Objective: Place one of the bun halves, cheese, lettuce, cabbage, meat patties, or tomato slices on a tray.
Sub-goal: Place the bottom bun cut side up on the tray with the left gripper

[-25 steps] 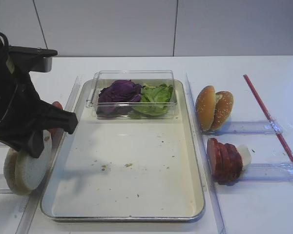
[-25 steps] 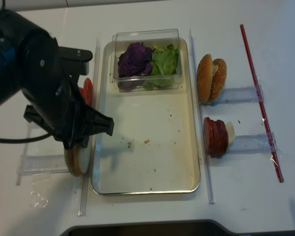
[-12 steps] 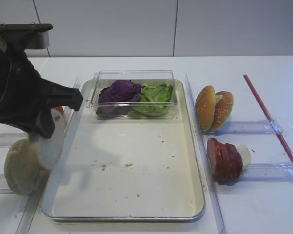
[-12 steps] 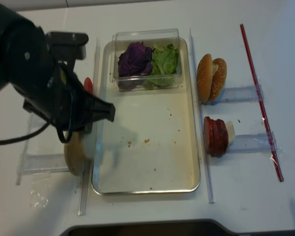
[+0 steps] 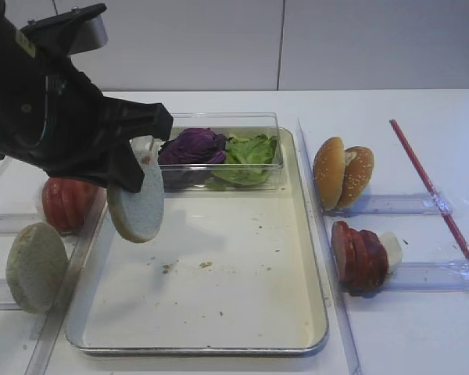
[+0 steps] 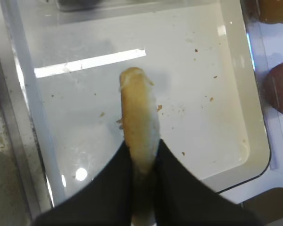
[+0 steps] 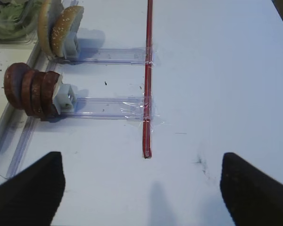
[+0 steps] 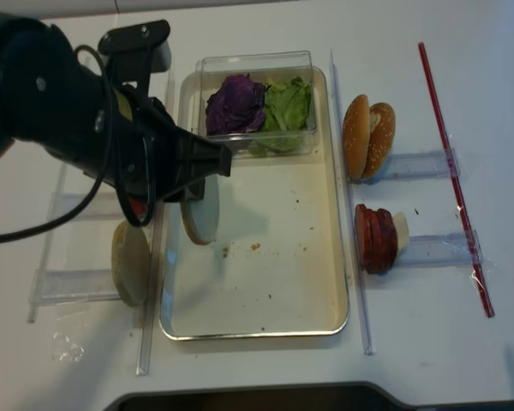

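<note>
My left gripper is shut on the edge of a pale bun half, which hangs on edge over the left part of the cream tray. Tomato slices stand left of the tray. Lettuce and purple cabbage lie in a clear box at the tray's far end. Meat patties stand right of the tray. Cheese is out of view. My right gripper is open over bare table.
A greyish-faced bun half leans in a clear rack at front left. Sesame bun halves stand in a rack right of the tray. A red strip lies taped across the right racks. The left arm looms over the tray's left rim.
The left gripper lifted the bun half out of the left rack and carried it right, over the tray. The tomato slices behind the arm now show.
</note>
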Controlling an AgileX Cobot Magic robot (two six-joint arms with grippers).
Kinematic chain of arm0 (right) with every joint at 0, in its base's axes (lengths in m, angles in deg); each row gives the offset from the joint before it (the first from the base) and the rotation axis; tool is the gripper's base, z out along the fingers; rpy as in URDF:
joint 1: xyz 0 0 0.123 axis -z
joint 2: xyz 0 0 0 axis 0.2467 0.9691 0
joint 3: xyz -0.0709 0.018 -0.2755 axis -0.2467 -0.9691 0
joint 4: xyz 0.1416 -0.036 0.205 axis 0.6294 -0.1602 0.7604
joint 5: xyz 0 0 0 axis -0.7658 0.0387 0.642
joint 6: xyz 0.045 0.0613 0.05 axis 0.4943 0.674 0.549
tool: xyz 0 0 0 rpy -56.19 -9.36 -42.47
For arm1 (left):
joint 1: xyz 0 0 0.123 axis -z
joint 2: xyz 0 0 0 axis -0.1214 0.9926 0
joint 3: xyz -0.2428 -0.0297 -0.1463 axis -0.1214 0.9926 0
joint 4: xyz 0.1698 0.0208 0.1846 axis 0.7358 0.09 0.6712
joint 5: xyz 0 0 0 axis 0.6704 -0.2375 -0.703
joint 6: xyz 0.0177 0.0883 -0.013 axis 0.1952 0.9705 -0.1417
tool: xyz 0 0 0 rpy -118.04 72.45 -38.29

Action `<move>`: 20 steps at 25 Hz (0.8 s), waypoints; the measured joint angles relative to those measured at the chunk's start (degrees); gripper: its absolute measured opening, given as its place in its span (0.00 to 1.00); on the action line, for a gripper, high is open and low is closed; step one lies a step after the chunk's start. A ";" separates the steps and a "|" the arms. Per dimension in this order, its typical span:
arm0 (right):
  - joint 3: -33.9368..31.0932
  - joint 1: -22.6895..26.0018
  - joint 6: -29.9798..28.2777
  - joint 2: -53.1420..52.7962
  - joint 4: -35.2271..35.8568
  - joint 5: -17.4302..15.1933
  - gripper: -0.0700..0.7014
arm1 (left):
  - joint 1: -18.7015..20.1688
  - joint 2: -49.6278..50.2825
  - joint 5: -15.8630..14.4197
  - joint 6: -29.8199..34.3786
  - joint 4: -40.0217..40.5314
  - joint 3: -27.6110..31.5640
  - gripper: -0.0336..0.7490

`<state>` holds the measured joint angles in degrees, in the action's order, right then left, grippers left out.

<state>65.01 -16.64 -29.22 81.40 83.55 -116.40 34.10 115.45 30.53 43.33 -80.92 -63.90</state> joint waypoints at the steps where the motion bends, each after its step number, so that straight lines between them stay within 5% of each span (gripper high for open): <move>1: 0.00 0.00 0.00 0.00 0.00 0.00 0.98 | 0.00 0.00 0.38 0.00 -0.23 0.00 0.16; 8: 0.00 0.00 0.00 0.00 0.00 0.00 0.98 | 0.00 0.00 1.97 2.28 -3.20 0.00 0.16; 15: 0.00 0.00 0.00 0.00 0.00 0.00 0.98 | -2.44 5.92 2.26 15.34 -18.88 0.00 0.16; 20: 0.00 0.00 0.00 0.00 0.00 0.00 0.98 | -2.53 9.07 2.83 18.71 -21.17 0.00 0.16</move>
<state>65.01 -16.64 -29.22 81.40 83.55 -116.40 31.56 124.53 33.36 62.04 -102.09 -63.90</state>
